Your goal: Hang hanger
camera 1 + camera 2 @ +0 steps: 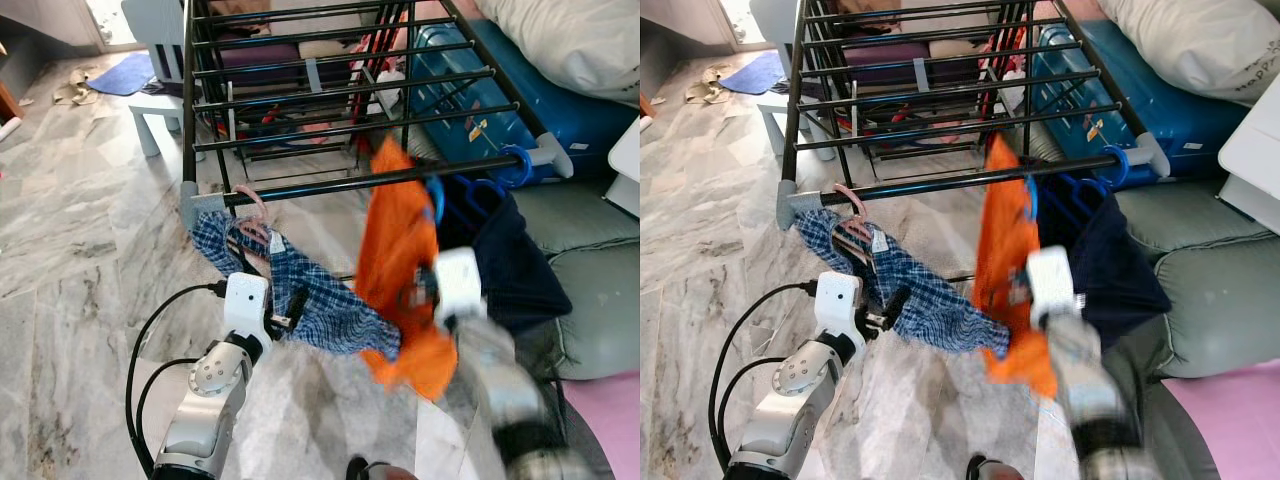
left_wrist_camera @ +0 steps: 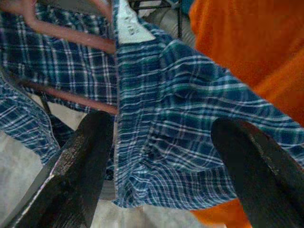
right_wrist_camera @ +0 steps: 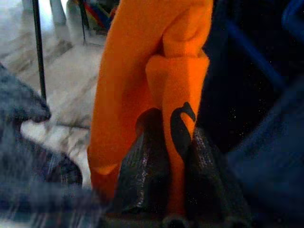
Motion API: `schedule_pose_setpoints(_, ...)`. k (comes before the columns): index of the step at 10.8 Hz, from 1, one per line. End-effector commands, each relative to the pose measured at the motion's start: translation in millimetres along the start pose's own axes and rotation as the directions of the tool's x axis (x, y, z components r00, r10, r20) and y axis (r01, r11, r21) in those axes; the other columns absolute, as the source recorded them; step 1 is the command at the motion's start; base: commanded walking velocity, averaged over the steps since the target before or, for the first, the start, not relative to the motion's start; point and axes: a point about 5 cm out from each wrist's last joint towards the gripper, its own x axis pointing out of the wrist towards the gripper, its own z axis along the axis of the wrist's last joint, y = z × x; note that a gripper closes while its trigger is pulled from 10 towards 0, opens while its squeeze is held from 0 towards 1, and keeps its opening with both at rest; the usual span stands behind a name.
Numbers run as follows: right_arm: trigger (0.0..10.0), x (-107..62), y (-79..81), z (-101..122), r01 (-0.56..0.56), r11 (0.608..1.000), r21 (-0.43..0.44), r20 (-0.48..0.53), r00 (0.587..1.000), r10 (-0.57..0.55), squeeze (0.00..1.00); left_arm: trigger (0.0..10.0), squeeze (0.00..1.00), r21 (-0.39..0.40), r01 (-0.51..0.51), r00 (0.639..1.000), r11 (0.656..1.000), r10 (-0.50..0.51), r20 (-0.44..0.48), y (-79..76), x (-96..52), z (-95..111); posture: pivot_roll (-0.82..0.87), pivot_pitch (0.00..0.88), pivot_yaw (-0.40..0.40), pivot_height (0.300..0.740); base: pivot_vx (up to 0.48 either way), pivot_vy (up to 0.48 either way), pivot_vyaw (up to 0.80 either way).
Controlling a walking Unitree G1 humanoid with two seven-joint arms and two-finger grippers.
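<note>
Right end effector [image 3: 175, 185]: closed, its two black fingers [image 3: 142, 175] pinching a fold of the orange garment [image 1: 400, 270]. In the head views this arm is motion-blurred, with its white wrist housing against the right side of the orange cloth. Directly above the right end effector, the orange garment, held up by this gripper, is on a blue hanger [image 1: 436, 200] whose hook is not on the front rail of the black drying rack [image 1: 330, 100]. Just beyond the right end effector, on its outer side, a dark navy garment [image 1: 500, 260] hangs on another blue hanger [image 1: 515, 165] from the same rail, touching the orange cloth.

Left end effector [image 2: 164, 142]: open, fingers [image 2: 80, 166] spread wide with a blue plaid garment [image 1: 300, 290] between and just ahead of them; contact with the cloth cannot be confirmed. The plaid garment sits on a pink hanger [image 1: 255, 215], which hooks onto the front rail above the left end effector, near the grey corner joint. Its free end drapes toward the right end effector and meets the orange garment.

Farther out: a blue suitcase [image 1: 480, 90] lies behind the rack, a grey-green sofa [image 1: 590, 280] lies outboard of the right end effector, and marble floor [image 1: 80, 220] lies beneath both.
</note>
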Motion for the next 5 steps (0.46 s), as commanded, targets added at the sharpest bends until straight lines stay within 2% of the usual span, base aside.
schedule_pose_setpoints(1, 10.0, -4.1, 2.1, 7.0, -0.003, 1.000, -0.009, 0.018, 1.000, 0.003, 0.00, 10.0, 0.00, 0.006, -0.011, 1.000, 1.000, 0.011, -0.024, 2.1, -0.9, -3.0, -0.15, 0.143, 0.008, 0.740, 0.000, 0.000, 0.00)
schedule_pose_setpoints(5, 10.0, -12.6, 9.6, 10.5, -0.019, 1.000, -0.001, 0.005, 1.000, 0.019, 0.00, 10.0, 0.00, 0.010, -0.016, 0.999, 1.000, 0.017, -0.029, 3.3, -1.3, -2.4, -0.15, 0.146, 0.009, 0.740, 0.000, 0.000, 0.00)
